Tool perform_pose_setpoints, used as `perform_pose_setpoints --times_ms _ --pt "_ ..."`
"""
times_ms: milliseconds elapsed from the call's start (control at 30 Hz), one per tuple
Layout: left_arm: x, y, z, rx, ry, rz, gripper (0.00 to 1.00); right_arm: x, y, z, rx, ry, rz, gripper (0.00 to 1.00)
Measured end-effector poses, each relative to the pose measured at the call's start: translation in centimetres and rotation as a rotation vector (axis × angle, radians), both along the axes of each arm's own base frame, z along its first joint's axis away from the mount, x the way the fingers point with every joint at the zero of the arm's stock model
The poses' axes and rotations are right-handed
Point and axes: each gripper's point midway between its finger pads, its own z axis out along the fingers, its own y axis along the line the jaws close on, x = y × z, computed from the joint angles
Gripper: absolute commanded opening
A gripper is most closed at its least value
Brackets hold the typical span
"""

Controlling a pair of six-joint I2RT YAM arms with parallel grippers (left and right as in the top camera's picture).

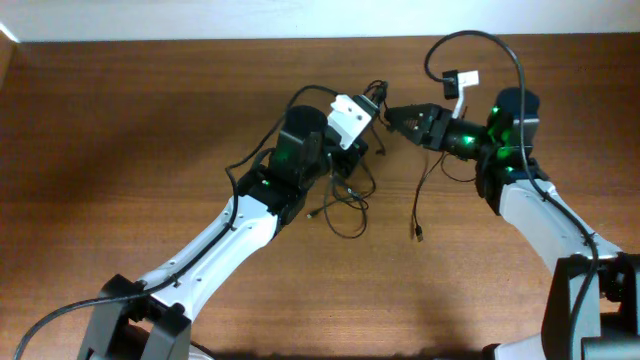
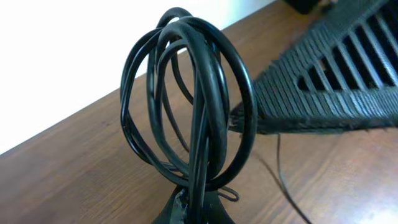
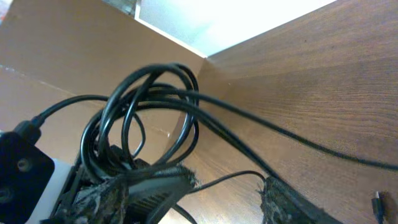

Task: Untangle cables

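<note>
The thin black flexible cables (image 1: 348, 200) form one loose tangle near the middle of the brown wooden table (image 1: 120, 150), slightly toward its far side. Several round loops (image 2: 186, 93) are bunched together and stand upright, overlapping one another. Slacker loops trail from the bunch toward the near side and lie flat on the wood. One single strand (image 1: 420, 192) leaves the tangle on the right and runs nearward, ending in a small plug (image 1: 417, 235) that lies apart from the rest.

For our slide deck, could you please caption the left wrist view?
Left tool shut on looped black cables above the table, a ribbed black finger close beside them.
</note>
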Motion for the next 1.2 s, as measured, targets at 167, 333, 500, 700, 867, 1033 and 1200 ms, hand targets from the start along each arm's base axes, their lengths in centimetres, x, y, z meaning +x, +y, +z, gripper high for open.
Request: perform_pose_setpoints --times_ms 167,333,500,700,867,1033,1200 --pt "0.4 0.9 -0.7 0.038 0.01 0.057 0.0 -0.4 2.5 -0.1 -0.016 -0.013 0.014 0.61" --pt "0.3 1.1 -1.2 0.05 0.027 0.066 0.0 -0.2 2.9 0.7 -0.012 -0.062 0.012 0.61" --pt "0.6 1.5 -1.3 0.05 0.031 0.097 0.0 -0.3 2.9 0.9 -0.009 -0.068 0.017 0.61" --pt "0.9 1.9 -1.3 0.058 0.027 0.137 0.0 -0.4 3.0 0.9 -0.008 -0.068 0.024 0.61" --pt "0.7 1.3 -2.5 0.077 0.043 0.131 0.0 -0.6 3.2 0.9 -0.004 -0.066 0.037 0.61" --pt "1.0 1.2 -3.4 0.088 0.054 0.14 0.0 -0.7 3.2 0.9 -0.003 -0.066 0.041 0.58" --pt "-0.3 -1.3 -2.7 0.067 0.027 0.082 0.0 -0.1 3.0 0.8 -0.011 -0.066 0.007 0.38"
